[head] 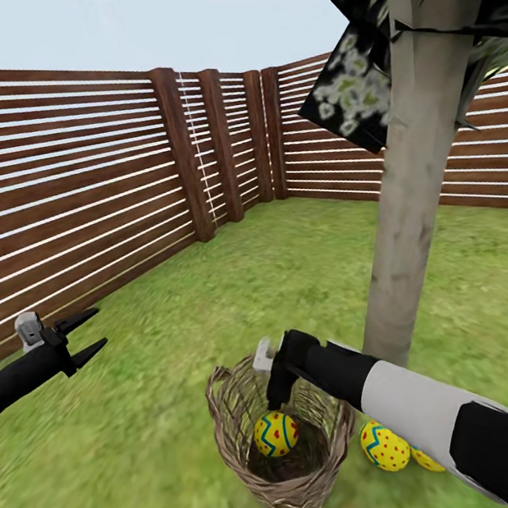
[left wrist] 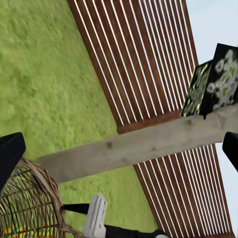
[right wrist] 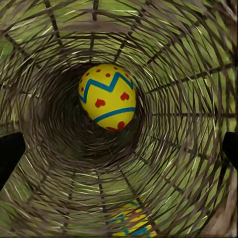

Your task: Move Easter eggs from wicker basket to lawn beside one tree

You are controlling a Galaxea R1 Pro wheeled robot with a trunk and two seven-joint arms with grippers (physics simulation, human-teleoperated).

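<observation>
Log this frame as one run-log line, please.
right gripper: open, inside wicker basket, above last egg | two eggs on lawn by tree | left gripper: open, idle

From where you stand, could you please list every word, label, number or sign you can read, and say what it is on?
None: no view shows letters, digits or logos.
Egg in the wicker basket: the Easter egg carries only a blue zigzag, a blue band and red hearts and dots, no text.
Eggs on the lawn: the egg by the tree shows pattern only.
Fence: plain slats.
</observation>
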